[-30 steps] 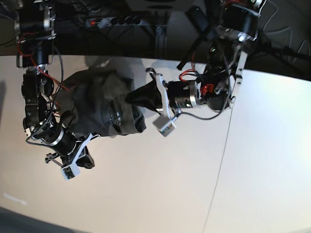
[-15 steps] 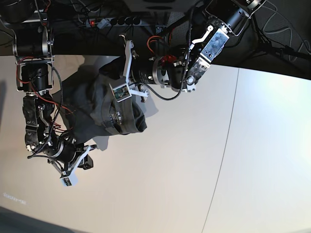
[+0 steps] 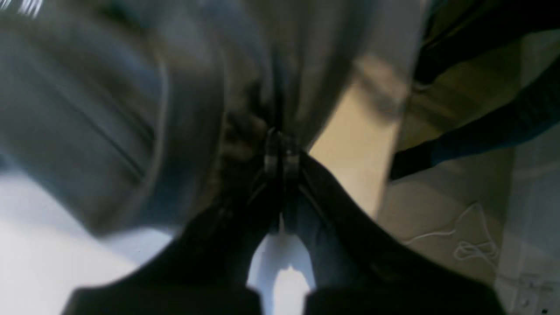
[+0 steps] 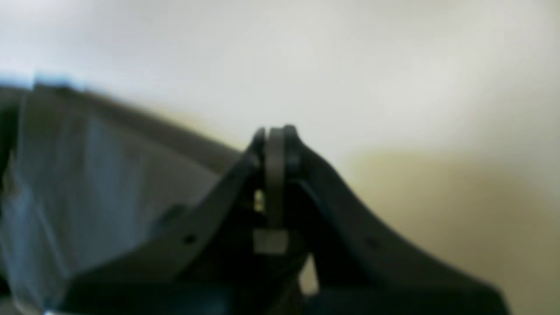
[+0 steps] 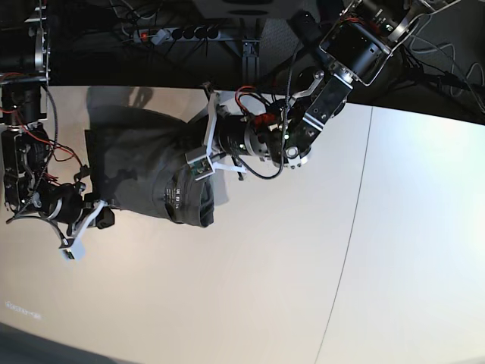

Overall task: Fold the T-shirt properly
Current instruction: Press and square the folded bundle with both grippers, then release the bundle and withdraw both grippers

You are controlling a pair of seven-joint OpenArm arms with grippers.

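T-shirt (image 5: 144, 171) on white table (image 5: 265, 273)

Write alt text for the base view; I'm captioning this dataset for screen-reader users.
A dark olive-grey T-shirt lies bunched on a pale table while two robot arms work it. The left gripper is shut on cloth at the shirt's right edge; the right gripper is shut at its lower left corner. Cables and a power strip sit behind.

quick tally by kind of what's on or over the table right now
T-shirt: 1
Grippers: 2, left gripper and right gripper
Table: 1
Total: 4
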